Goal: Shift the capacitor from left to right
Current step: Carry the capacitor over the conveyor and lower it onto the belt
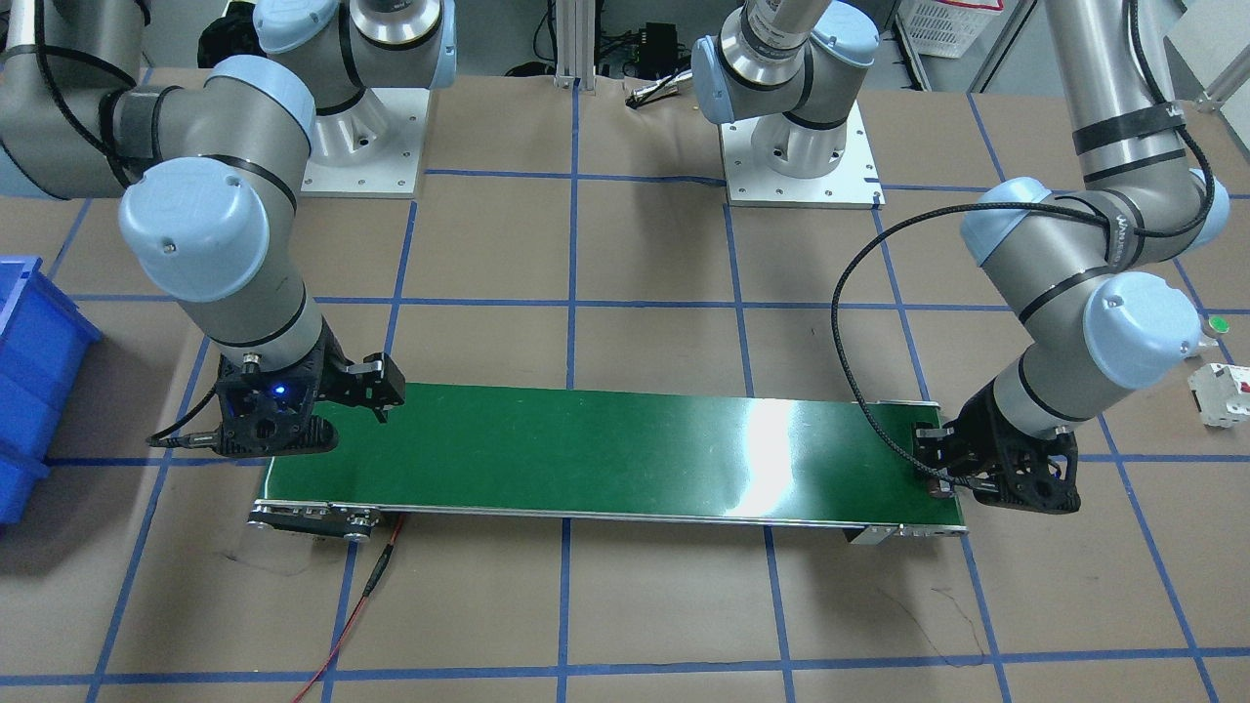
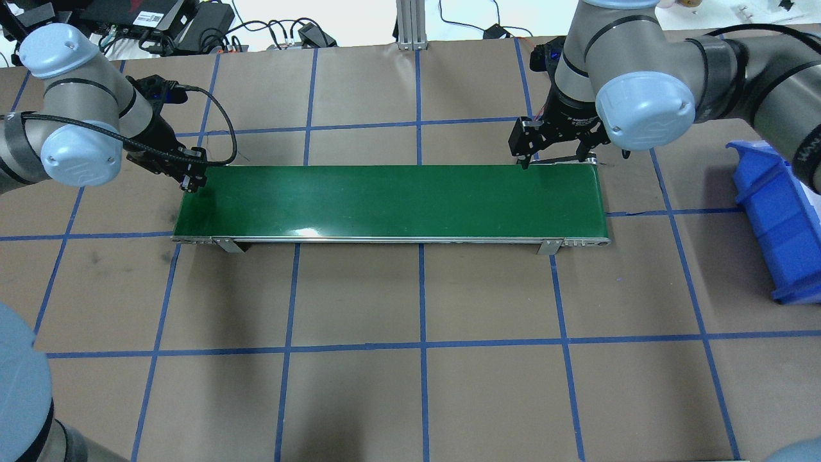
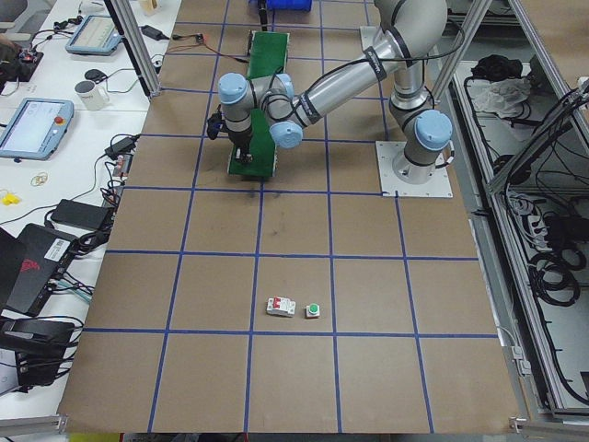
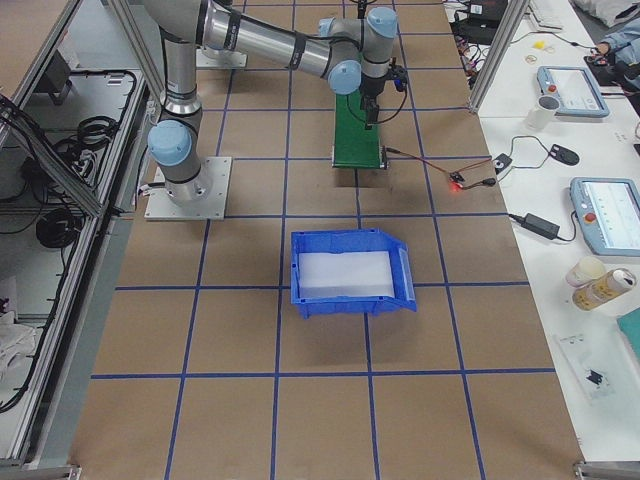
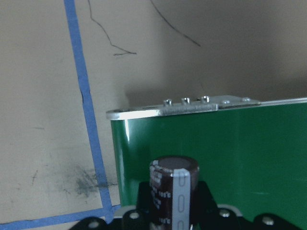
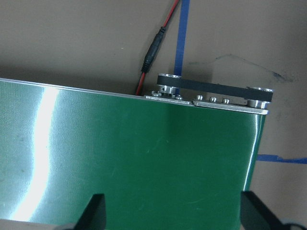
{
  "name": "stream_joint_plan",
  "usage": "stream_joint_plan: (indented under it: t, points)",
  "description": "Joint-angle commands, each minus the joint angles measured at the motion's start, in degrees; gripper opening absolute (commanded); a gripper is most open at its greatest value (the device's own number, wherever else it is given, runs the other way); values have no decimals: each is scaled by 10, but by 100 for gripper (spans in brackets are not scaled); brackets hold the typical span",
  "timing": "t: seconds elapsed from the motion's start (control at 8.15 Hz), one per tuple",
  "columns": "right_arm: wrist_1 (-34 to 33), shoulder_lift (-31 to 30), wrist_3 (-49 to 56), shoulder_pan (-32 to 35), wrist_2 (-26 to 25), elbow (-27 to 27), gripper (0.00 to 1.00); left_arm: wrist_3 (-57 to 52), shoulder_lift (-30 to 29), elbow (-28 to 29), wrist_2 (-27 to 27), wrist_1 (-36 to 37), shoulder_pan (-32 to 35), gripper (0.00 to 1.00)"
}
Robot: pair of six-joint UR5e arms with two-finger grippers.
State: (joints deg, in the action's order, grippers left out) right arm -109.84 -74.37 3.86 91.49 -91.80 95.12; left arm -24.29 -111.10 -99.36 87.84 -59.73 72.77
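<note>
The capacitor (image 5: 173, 189) is a dark brown cylinder with a grey stripe. It lies on its side between my left gripper's fingers in the left wrist view. My left gripper (image 2: 190, 181) is shut on it, low over the left end of the green conveyor belt (image 2: 391, 202). The left gripper also shows in the front view (image 1: 939, 480), at the belt's end. My right gripper (image 2: 555, 158) is open and empty above the far edge of the belt's right end. Its fingers (image 6: 97, 211) stand wide apart over the belt in the right wrist view.
A blue bin (image 2: 776, 218) stands on the table beyond the belt's right end. A white boxy part (image 1: 1221, 391) and a green-capped button (image 1: 1216, 324) lie on the table past the left arm. A red cable (image 1: 361, 596) runs from the belt's right end.
</note>
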Motion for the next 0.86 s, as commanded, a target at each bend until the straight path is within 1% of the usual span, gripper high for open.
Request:
stream_joint_plan:
  t: [0.0,0.12,0.25,0.37,0.49,0.61,0.74]
  points:
    - [-6,12,-3,-1,-49,3,100,43,-8,-2,0,-22,0,19]
    - [-6,17,-6,-3,-64,6,100,63,-5,-1,0,-35,1,67]
    - [-8,23,-6,-3,-61,8,100,73,-3,0,-1,-32,4,100]
    - [-11,31,-6,-10,-58,9,100,75,7,2,-1,-29,12,100]
    - [-27,38,-6,-14,-43,15,100,75,27,3,-1,-28,29,100]
    - [-50,38,0,-26,3,36,100,77,66,3,0,-34,46,100]
    - [-73,34,2,-49,61,54,100,79,118,2,0,-59,58,100]
